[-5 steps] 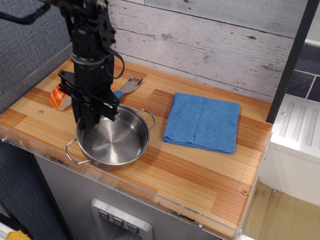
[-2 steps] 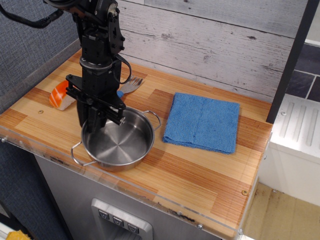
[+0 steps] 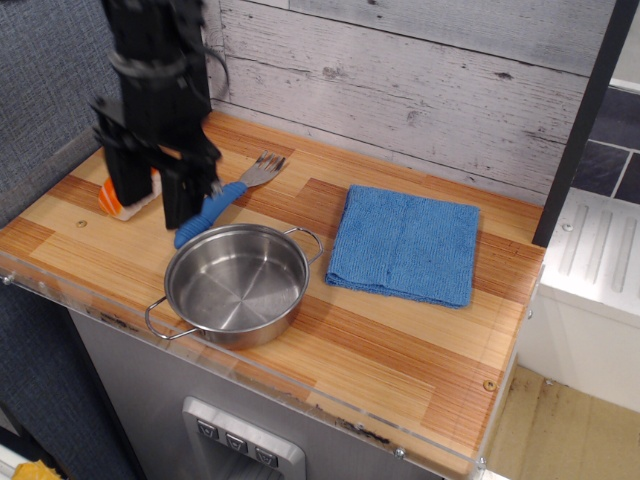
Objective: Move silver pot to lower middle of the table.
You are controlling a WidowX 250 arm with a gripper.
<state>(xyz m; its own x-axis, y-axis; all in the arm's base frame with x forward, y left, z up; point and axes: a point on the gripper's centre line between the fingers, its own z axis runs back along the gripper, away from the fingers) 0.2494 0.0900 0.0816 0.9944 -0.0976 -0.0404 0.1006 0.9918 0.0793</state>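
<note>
Nearest item: the clear front edge of the surface [image 3: 330,345], striped wooden planks, on a grey cabinet.

Item 1: the pot [image 3: 236,285], shiny steel, shallow and round, upright, nothing in it. I see it resting on the surface near the front edge, left of centre. It has 2 thin wire loop handles: 1 points toward the front-left corner, 1 toward the cloth.

Item 2: the cloth [image 3: 405,244], blue, folded flat, lying to the right of the pot and apart from it, with only the pot's handle close to its left edge.

Item 3: the fork [image 3: 225,193], blue handle and grey prongs, lying just behind the pot, handle end nearest the pot's rim, prongs pointing toward the back wall.

Item 4: an orange-and-white object [image 3: 122,204], at the left rear of the surface, partly hidden behind the arm; I cannot tell what it is.

Item 5: the pincer [image 3: 150,195], black, raised above the surface behind and left of the pot, clear of it. Its 2 fingers are spread apart and hold nothing.

Farthest: the grey plank wall [image 3: 400,80].
</note>
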